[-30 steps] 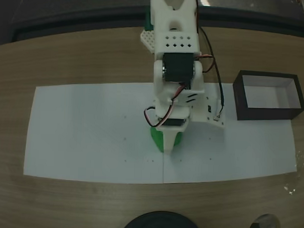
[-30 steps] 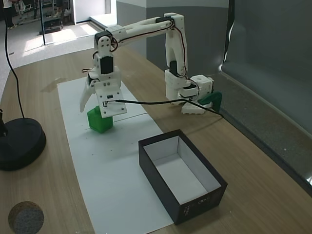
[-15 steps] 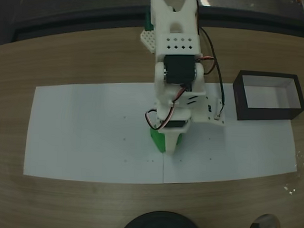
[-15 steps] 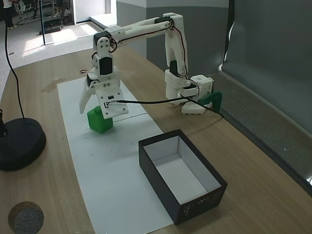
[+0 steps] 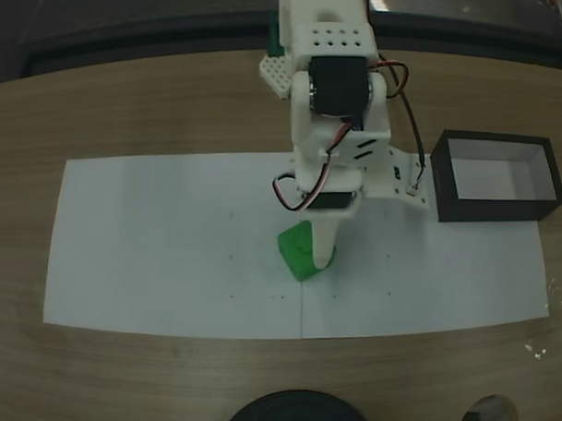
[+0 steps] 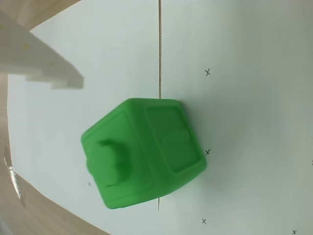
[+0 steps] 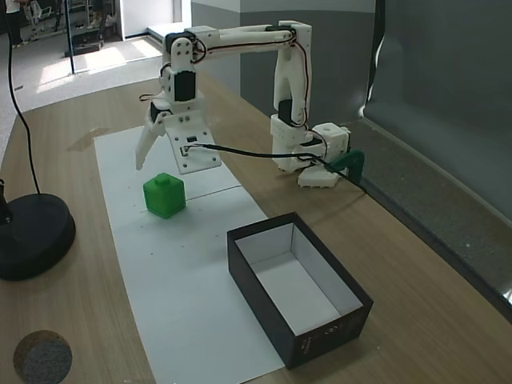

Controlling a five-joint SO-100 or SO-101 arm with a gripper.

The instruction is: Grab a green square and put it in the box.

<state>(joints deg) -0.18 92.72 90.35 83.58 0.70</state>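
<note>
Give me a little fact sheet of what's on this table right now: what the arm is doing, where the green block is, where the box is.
arm: white, gripper raised above the block, empty
gripper jaws: spread apart
green square: on the white paper sheet, upright, round bump on top, nothing touching it
box: black walls, pale inside, open top, nothing in it
box position: apart from the block, partly on the paper in a fixed view
other: black round base on the wooden table
task progress: block not yet grabbed
</note>
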